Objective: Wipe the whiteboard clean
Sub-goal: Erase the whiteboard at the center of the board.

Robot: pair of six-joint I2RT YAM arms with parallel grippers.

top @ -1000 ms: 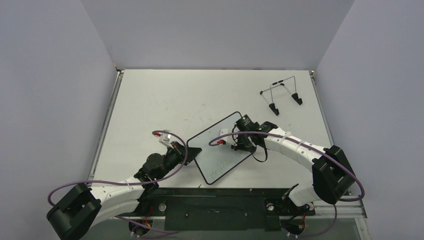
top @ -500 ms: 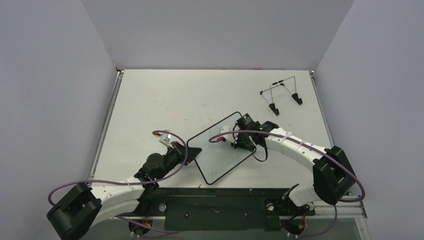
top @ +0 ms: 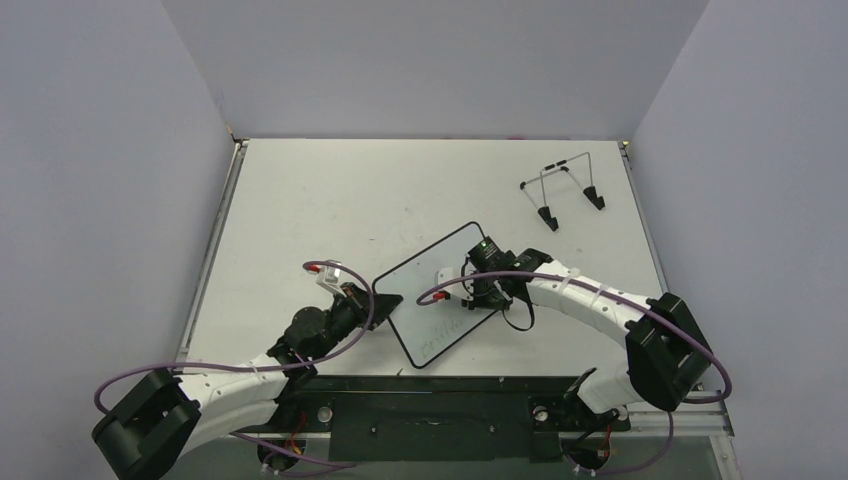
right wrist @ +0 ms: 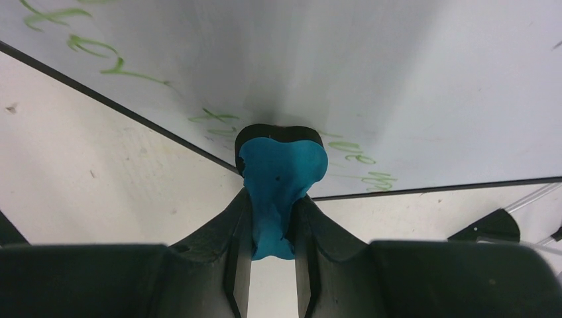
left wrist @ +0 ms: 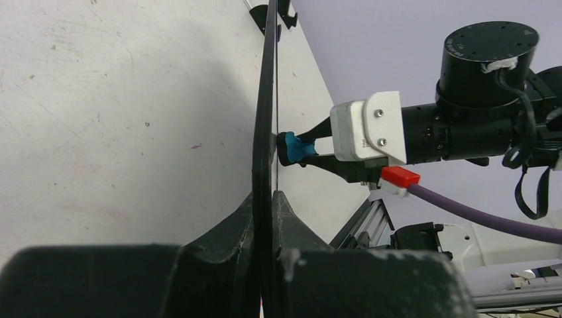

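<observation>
You see the whiteboard (top: 425, 322) held up over the table (top: 320, 200), near its front middle, turned at an angle between the two arms. Your left gripper (left wrist: 265, 199) is pressed together on the board's left edge and pinches the thin black rim. Your right gripper (right wrist: 273, 199) pinches the blue eraser (right wrist: 281, 162), and the eraser's end touches the white surface, just beside some green writing (right wrist: 99, 56). The wire stand (top: 562, 190) is well apart, at the far right.

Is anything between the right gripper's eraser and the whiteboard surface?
Nothing visible. The blue eraser in the right gripper touches the whiteboard, whose edge the left gripper clamps.
</observation>
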